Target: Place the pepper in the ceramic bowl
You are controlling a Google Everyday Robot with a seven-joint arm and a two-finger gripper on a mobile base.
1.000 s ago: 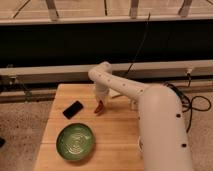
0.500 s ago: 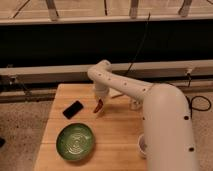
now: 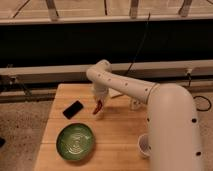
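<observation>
The pepper (image 3: 97,107) is small, slim and red, and hangs from my gripper (image 3: 99,109) over the middle of the wooden table (image 3: 120,130). The gripper is shut on the pepper. The ceramic bowl (image 3: 75,141) is green with pale rings inside. It sits on the table's front left, below and to the left of the gripper, and it is empty. My white arm (image 3: 145,97) reaches in from the right.
A black phone (image 3: 73,109) lies flat on the table, left of the gripper and behind the bowl. A small white cup (image 3: 144,145) stands at the front right beside my arm. A small pale object (image 3: 135,104) sits right of the gripper. A dark wall with rails runs behind the table.
The near part of my arm has swung to the right, and the white cup now shows. The gripper with the pepper has risen a little and moved slightly left.
</observation>
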